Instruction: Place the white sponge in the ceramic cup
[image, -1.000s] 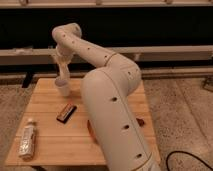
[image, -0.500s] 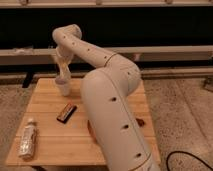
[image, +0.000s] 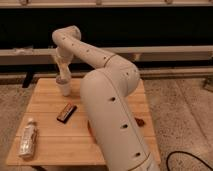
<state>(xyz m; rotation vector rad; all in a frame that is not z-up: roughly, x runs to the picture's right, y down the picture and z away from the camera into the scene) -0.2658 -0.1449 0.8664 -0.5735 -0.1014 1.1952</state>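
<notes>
Pincer (image: 62, 74) hangs right over the small white cup (image: 64, 88) at the far left of the wooden tabletop (image: 115, 100); can't tell its grip. Cup is plain, tapered. Sponge not visible. Dark bar (image: 66, 113) mid-left, pale bottle (image: 27, 138) near left.

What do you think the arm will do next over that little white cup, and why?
Probably let go and lift away. The gripper hangs right above the ceramic cup at the table's far left, with something pale, likely the white sponge, between its fingers, so releasing should drop it inside.
</notes>
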